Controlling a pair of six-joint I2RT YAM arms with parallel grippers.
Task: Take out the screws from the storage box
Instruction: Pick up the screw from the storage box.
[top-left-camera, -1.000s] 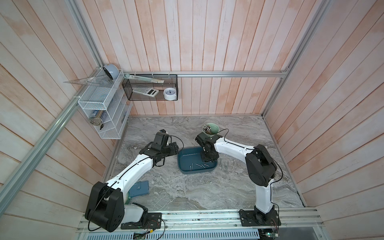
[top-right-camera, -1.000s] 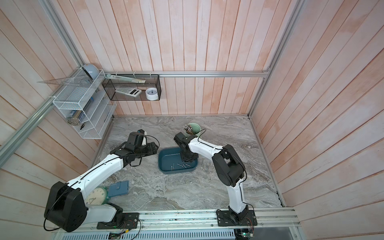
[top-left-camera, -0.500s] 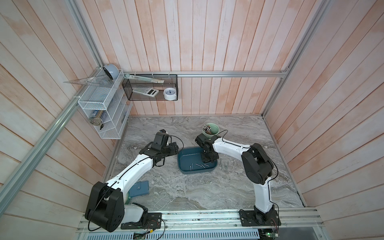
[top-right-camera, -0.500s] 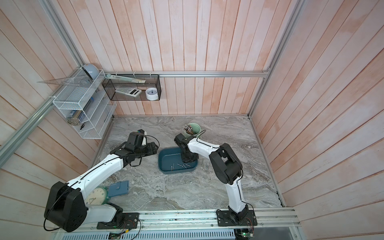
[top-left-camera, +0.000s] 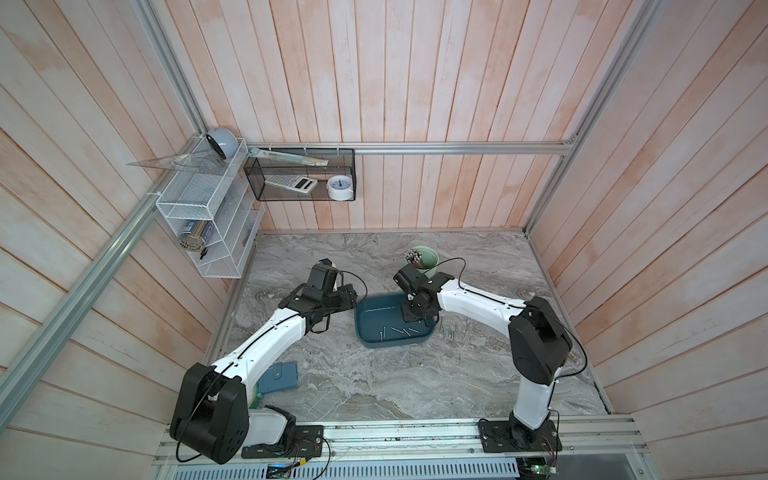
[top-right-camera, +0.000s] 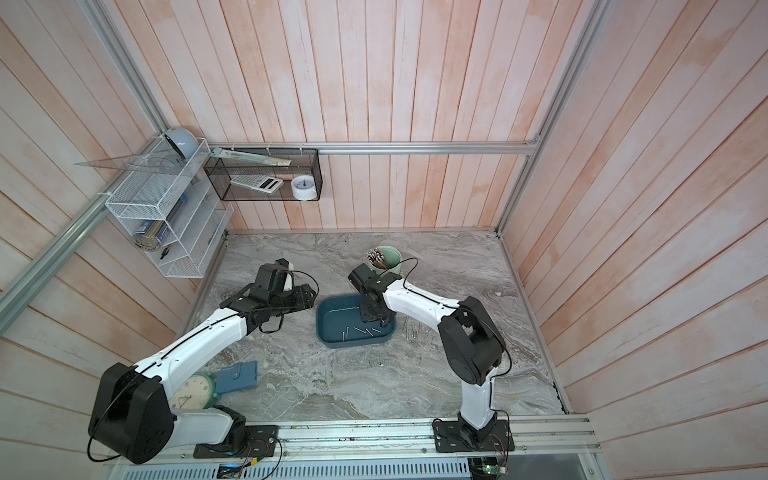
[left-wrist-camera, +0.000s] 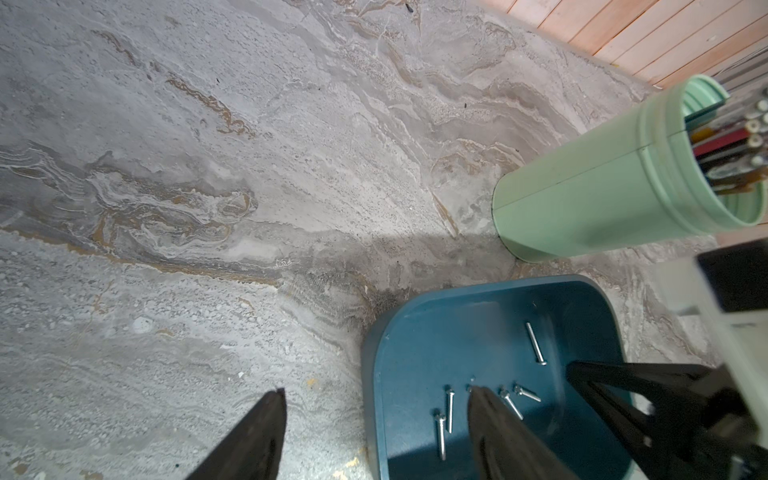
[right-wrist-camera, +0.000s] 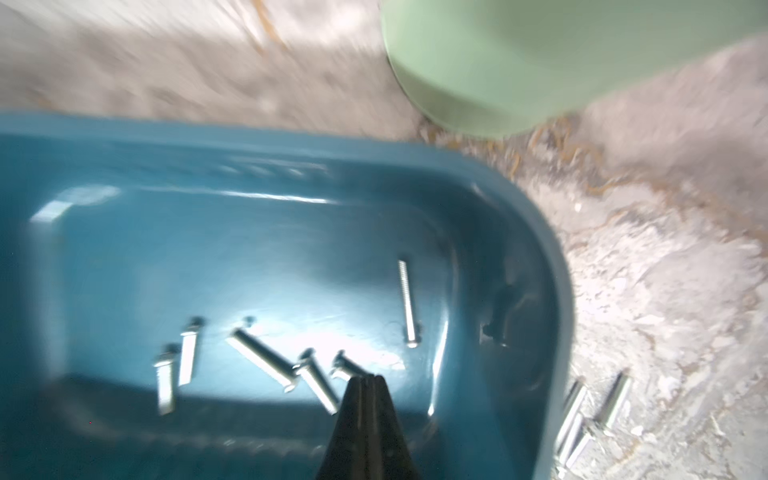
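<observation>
Inside the storage box (right-wrist-camera: 124, 232) your right gripper (right-wrist-camera: 368, 382) is closed, half hiding one screw (right-wrist-camera: 343, 363); left gripper (left-wrist-camera: 376, 390) gapes over its rim.

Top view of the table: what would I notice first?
A blue tray sits in the middle of the table with silver screws lying inside. The right gripper dips into it, pinched shut beside one screw. Other screws lie on the table just outside, near a green cup of pencils.
</observation>
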